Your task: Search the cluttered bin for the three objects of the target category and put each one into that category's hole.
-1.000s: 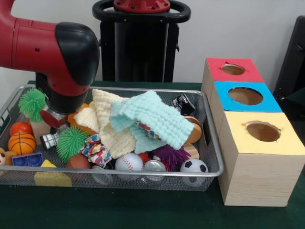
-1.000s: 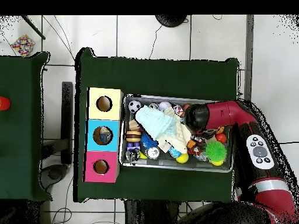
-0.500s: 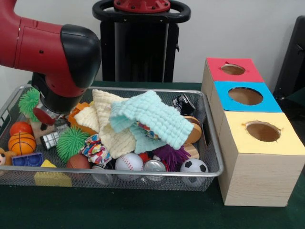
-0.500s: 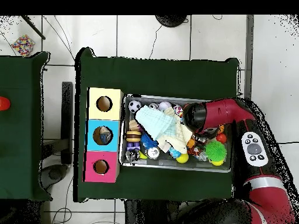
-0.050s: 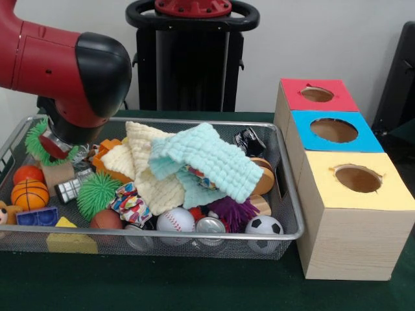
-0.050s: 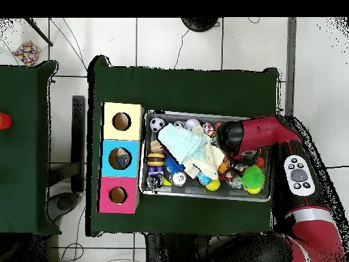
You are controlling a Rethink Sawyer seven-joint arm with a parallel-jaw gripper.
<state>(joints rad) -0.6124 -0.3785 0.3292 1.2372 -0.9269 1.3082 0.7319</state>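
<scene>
Three holed boxes (image 5: pixel 337 168), two cloths (image 5: pixel 201 159)

The bin (image 5: pixel 285 194) is crowded, with some bare mesh between toys. Two cloths (image 5: pixel 194 162) heap over its middle, covering what lies under them. The arm (image 5: pixel 78 78) hangs over the bin's left end. The three holes (image 5: pixel 334 129) in the boxes stand open from above, nothing over them.
</scene>
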